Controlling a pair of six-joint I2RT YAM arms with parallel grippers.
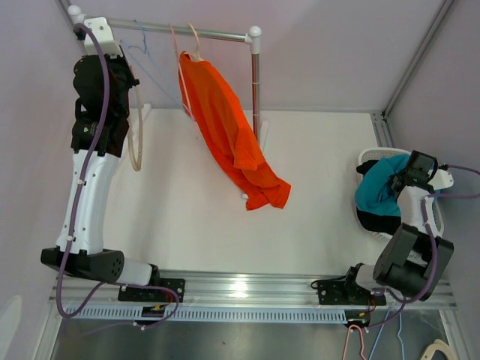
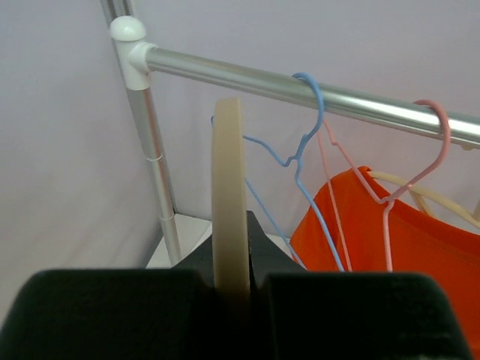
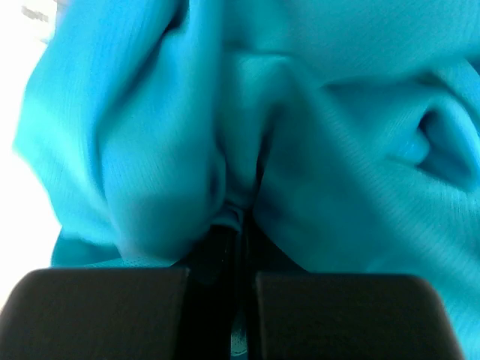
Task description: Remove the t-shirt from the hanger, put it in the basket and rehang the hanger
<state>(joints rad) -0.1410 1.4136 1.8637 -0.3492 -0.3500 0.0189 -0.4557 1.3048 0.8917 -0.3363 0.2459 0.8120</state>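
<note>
White table (image 1: 187, 202), lilac walls, clothes rack (image 1: 180, 30) at the far edge; both grippers closed on something.
Left gripper (image 2: 231, 279) clamps a bare beige hanger (image 2: 229, 195) edge-on, just below the rail's left end. Right gripper (image 3: 240, 274) is pinched narrow on a fold of the teal t-shirt (image 3: 315, 112), which is bunched over the white basket (image 1: 371, 155) at the table's right side. Orange t-shirt (image 1: 225, 127) hangs on the rail on its own hanger, next to empty blue hanger (image 2: 307, 135) and pink hanger (image 2: 439, 127).
</note>
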